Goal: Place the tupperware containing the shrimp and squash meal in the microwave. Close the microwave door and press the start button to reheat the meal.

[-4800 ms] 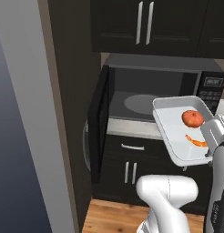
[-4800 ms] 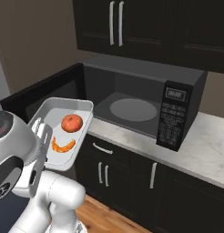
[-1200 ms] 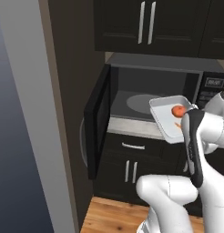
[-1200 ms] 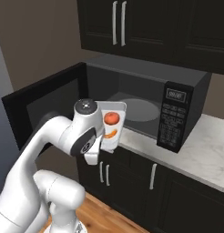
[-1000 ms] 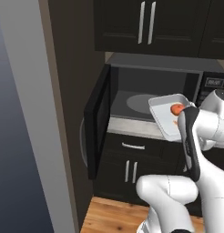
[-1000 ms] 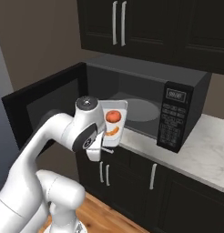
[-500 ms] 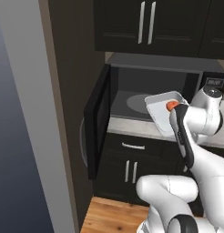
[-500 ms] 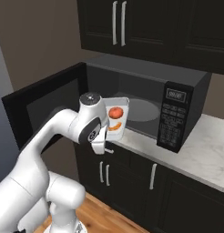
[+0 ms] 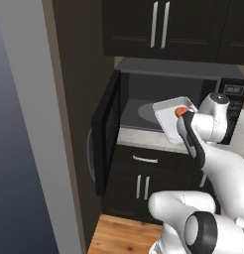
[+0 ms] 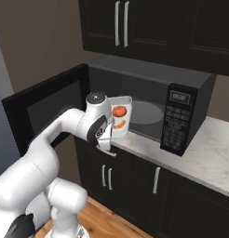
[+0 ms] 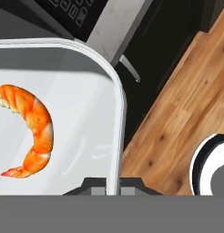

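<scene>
The tupperware (image 10: pixel 123 103) is a shallow white-grey tray held tilted at the mouth of the open microwave (image 10: pixel 153 79). In it lie a round red-orange lump (image 10: pixel 119 111) and a curved orange shrimp (image 11: pixel 35 132). My gripper (image 11: pixel 113 185) is shut on the tray's near rim (image 11: pixel 119 118), one fingertip on each side of it. In the left base view the tupperware (image 9: pixel 168 115) hangs over the counter's front edge, just before the cavity. The microwave door (image 9: pixel 106 134) stands swung wide open to the left. The keypad panel (image 10: pixel 174 124) is on the microwave's right.
A glass turntable (image 10: pixel 149 111) lies inside the cavity. Dark upper cabinets (image 9: pixel 158 25) hang right above the microwave, and lower cabinets (image 10: pixel 135 181) stand beneath the marble counter (image 10: pixel 205 155). A plain wall stands left of the door. Below is wooden floor (image 11: pixel 191 100).
My arm has carried the tupperware a little up and closer to the microwave's opening, and the hand has turned with it. The door has not moved.
</scene>
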